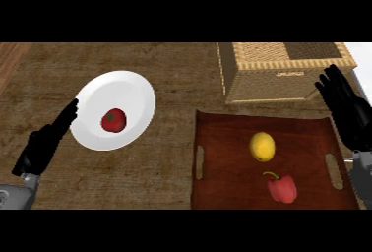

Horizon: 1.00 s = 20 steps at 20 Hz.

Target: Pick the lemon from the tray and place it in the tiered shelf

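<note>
A yellow lemon (pixel 262 146) lies near the middle of a dark red-brown tray (pixel 225 133) at the lower right. Behind the tray stands a woven wicker tiered shelf (pixel 291 74), seen from above. My right hand (pixel 347 110) is open at the right edge, fingers straight and pointing up, just right of the tray and apart from the lemon. At the lower left my left hand (pixel 45 142) is open too, beside a white plate, holding nothing.
A red bell pepper (pixel 283 187) lies on the tray in front of the lemon. The white plate (pixel 134 93) at the left carries a red tomato (pixel 113 120). Bare wooden counter (pixel 170 162) runs between plate and tray.
</note>
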{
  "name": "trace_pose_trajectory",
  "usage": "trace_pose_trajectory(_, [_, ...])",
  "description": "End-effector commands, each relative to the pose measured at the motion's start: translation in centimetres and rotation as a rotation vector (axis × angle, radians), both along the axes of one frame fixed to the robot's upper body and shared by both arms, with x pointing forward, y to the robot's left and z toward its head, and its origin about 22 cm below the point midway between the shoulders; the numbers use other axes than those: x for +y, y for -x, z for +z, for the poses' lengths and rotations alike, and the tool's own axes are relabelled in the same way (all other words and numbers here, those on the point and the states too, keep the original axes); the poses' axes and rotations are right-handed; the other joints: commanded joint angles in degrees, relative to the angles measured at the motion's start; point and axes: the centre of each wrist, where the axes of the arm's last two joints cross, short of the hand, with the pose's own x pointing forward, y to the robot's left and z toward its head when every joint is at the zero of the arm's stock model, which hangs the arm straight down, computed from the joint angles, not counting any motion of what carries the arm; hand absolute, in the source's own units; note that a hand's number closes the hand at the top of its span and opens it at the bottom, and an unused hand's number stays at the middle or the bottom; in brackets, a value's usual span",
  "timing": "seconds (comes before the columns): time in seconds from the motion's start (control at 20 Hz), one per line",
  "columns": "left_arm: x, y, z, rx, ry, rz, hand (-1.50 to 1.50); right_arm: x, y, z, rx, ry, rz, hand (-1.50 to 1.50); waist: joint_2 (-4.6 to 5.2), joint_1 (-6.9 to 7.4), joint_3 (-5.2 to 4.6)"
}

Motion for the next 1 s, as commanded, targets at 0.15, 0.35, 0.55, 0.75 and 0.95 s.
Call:
trace_pose_trajectory(0.15, [-2.2,-2.0,2.4,-0.114,0.213,0.060,0.00,-0.7,-2.2,5.3,-0.094,0.239,-0.236,1.50,-2.86,-1.69,0.18])
trace_pose_trajectory(0.35, [-2.3,-2.5,3.1,-0.128,0.323,0.102,0.00,-5.5,-0.4,1.9,0.065,0.342,-0.676,1.50,-3.03,-3.88,-0.05])
trace_pose_trajectory(0.55, [-3.9,-3.2,5.2,-0.134,0.362,0.080,0.00,0.8,1.1,2.0,-0.045,0.027,-0.494,-1.50,-3.03,-3.23,0.38])
trace_pose_trajectory(0.75, [-4.6,-3.3,4.5,-0.146,0.370,0.082,0.00,3.9,2.9,7.1,-0.083,0.118,-0.324,-1.50,-2.99,-3.04,0.29])
trace_pose_trajectory(0.95, [-5.4,-3.1,4.7,-0.133,0.375,0.102,0.00,4.4,3.3,8.2,0.145,0.285,-0.224,-1.50,-3.09,-2.55,0.21])
